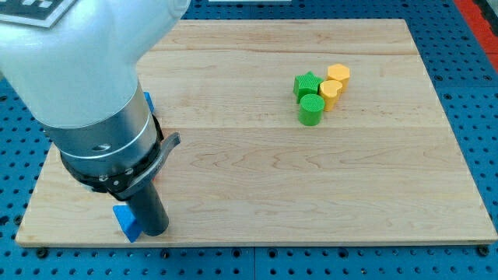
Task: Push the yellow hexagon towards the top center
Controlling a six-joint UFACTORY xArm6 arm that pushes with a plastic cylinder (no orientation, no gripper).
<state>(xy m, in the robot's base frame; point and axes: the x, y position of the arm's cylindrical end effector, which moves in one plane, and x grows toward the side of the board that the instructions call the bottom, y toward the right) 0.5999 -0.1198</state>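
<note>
Currently my tip [156,232] at board's [311,194] bottom left, beside blue block [126,222]; no fingers, bare rod. Yellow hexagon [338,75] far off, upper right, touching yellow block [331,93], near green blocks [309,97]

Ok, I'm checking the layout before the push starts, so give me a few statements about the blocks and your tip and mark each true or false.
1. The yellow hexagon sits in the cluster right of the board's middle. True.
2. My tip touches the yellow hexagon. False: it is far off, near the view's bottom left, beside a blue block.
3. The green cylinder is the cluster's lowest block in the view. True.
4. The green star lies right of both yellow blocks. False: it lies to their left.
5. A second yellow block sits between the hexagon and the green cylinder. True.
</note>
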